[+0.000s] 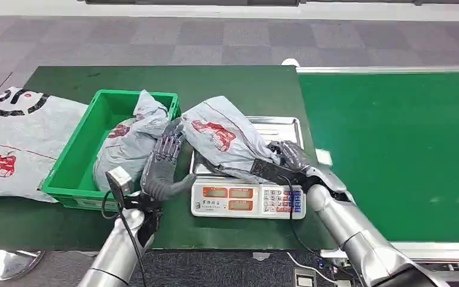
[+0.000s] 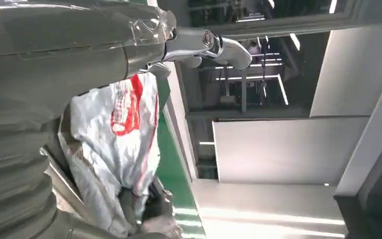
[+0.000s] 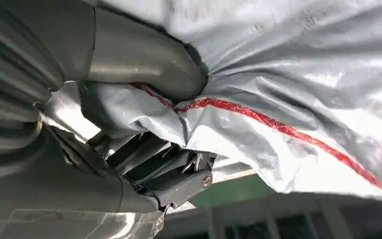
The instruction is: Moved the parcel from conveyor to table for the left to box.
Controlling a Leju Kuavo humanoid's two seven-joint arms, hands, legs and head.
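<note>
Parcel (image 1: 224,137) on scale (image 1: 248,199) | right hand (image 1: 287,160) grasping its edge | left hand (image 1: 166,152) touching, fingers spread

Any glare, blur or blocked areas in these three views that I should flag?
Head view: even light, sharp, with mild sheen on the grey parcel over the scale. Left wrist view: the left hand close to the lens is soft and dark, ceiling lights beyond it bright, the picture turned. Right wrist view: the right hand pinching the parcel crowds the frame; shiny plastic wrinkles, slight softness.
</note>
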